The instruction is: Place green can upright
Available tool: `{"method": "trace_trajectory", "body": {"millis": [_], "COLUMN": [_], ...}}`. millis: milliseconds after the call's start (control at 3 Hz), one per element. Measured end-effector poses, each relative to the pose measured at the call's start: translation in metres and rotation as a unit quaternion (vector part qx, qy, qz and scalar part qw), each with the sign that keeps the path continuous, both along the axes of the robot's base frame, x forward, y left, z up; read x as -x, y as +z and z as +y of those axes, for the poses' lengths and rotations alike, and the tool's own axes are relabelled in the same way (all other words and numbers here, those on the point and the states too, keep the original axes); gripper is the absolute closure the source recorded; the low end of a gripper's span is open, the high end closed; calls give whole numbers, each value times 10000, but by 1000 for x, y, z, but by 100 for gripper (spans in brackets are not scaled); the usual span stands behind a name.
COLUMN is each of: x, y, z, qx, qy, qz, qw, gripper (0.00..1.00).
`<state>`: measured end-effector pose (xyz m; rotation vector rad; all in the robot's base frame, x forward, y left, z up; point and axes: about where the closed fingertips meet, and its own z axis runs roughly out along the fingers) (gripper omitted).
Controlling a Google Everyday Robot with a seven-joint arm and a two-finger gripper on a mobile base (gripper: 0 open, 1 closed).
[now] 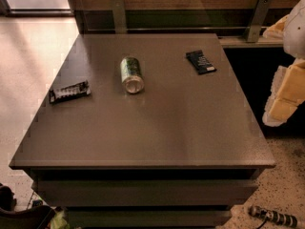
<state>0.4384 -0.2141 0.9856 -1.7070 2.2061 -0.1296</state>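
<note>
The green can [131, 74] lies on its side on the grey-brown table [157, 132], in the far left-middle part. Its shiny silver end faces the front and its green and white body points away. My gripper [282, 104] hangs at the right edge of the view, beyond the table's right side. It is well away from the can and nothing shows in it.
A dark snack-bar wrapper [69, 91] lies near the table's left edge. Another dark wrapper [200, 62] lies at the far right. A glass panel on metal brackets [119, 14] stands along the back edge. A cable plug [274, 217] lies on the floor at front right.
</note>
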Motion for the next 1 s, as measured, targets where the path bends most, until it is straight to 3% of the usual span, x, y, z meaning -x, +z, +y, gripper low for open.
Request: {"method": "trace_trajectory", "body": {"millis": [333,667,1000], "x": [0,-21,-63], "y": [0,4,6], "z": [0,3,15], "qx": [0,-162,-523], "qy": [0,-174,-584], "qz": [-1,24,208], "qw": [10000,9997,9967], "gripper": [0,0,0]}}
